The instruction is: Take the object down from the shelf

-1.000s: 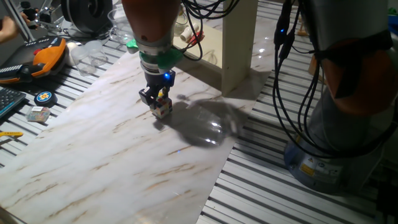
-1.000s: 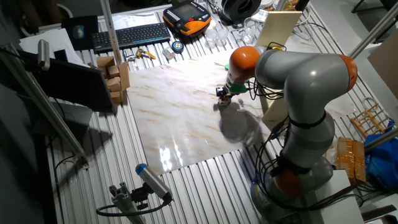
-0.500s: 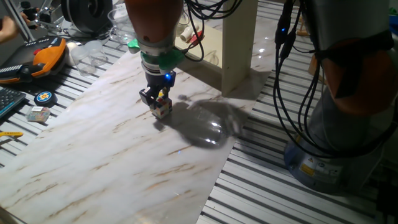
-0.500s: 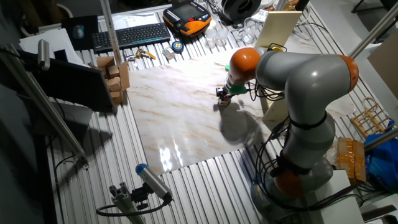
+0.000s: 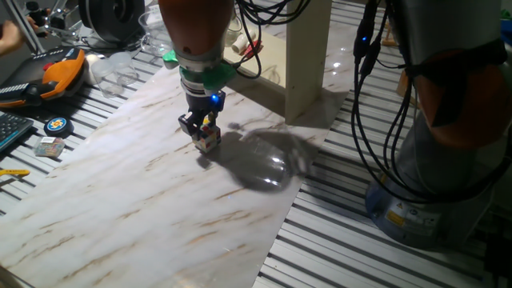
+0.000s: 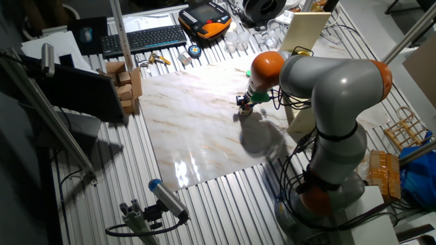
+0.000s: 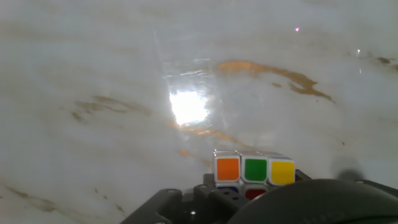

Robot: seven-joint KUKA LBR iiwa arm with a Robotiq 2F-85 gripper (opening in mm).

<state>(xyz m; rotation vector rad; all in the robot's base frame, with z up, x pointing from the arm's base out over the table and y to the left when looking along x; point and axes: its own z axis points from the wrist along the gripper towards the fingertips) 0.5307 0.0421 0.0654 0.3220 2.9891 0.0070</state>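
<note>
Tool (image 5: 205, 136) vertical, gripping cube (image 5: 210, 139).

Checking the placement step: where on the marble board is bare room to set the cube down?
The white marble board is bare from the hand holding the small colour-tiled cube out to its near edge. Crowded spots: the cream wooden shelf behind, and the orange-and-black controller off its far-left edge.

Arm bent down over the table, gripper (image 5: 202, 134) pointing down, fingers clamped on the cube
</note>
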